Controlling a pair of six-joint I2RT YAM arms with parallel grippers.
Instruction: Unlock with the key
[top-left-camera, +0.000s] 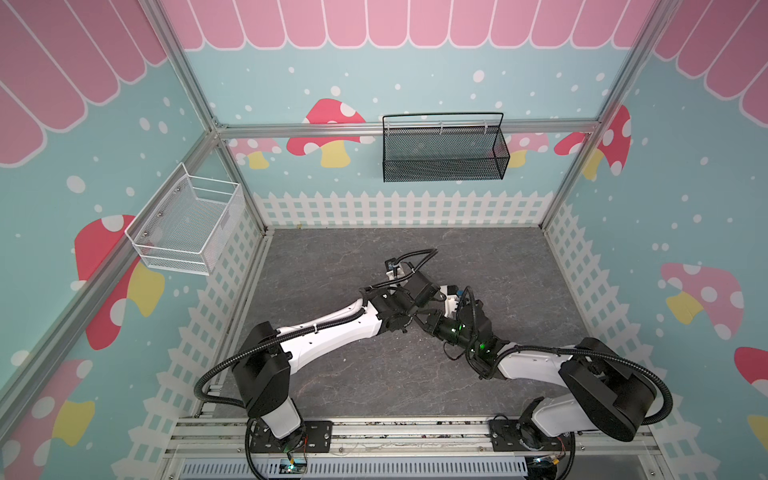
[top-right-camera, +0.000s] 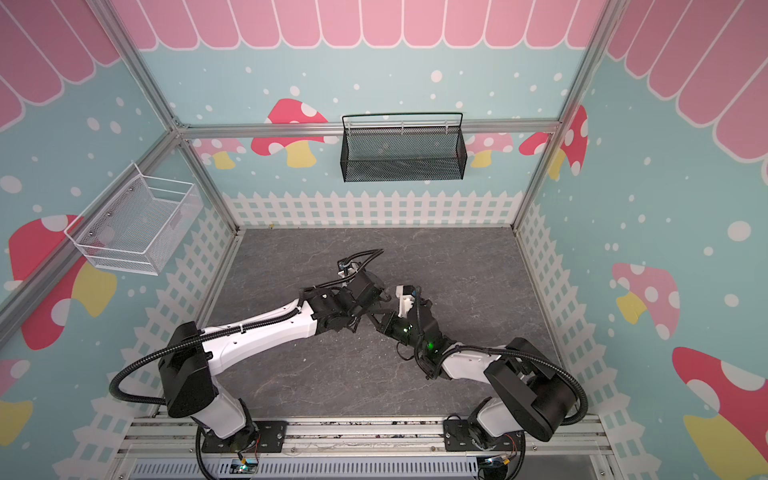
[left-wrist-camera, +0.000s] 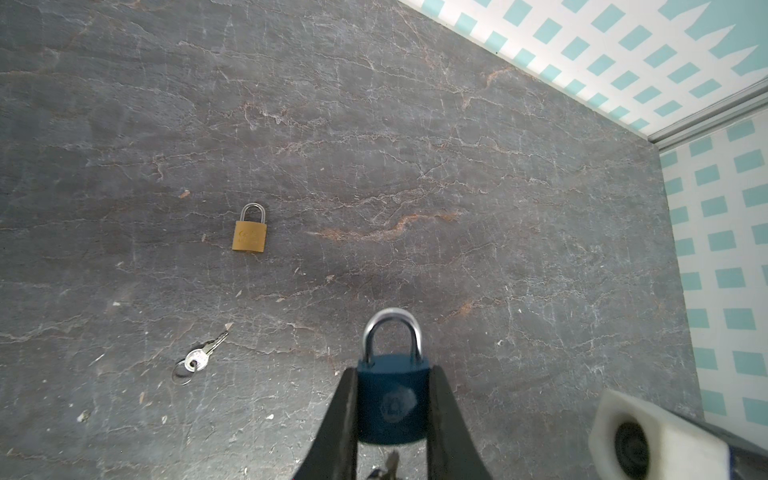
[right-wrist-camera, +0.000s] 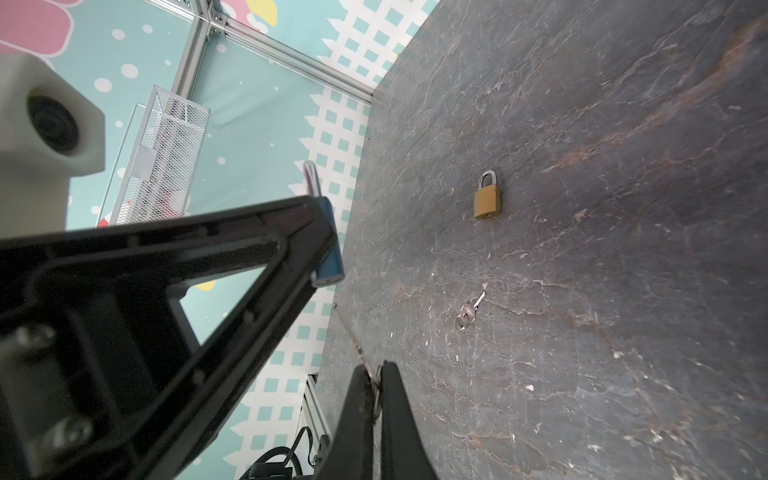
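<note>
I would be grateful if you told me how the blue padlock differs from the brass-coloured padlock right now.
Colour: the blue padlock has a dark blue body; the brass-coloured padlock a golden one. Hold: the blue padlock is clamped by its sides in the left claw, raised; the brass-coloured padlock lies flat on the table, untouched. Both have silver shackles that look closed.

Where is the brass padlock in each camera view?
Both top views: I cannot find it; the arms may hide it.
Left wrist: the brass padlock lies flat on the dark table.
Right wrist: the same padlock, flat on the table.
Shared landmark: the ringed silver key, lying nearby in both wrist views.
</note>
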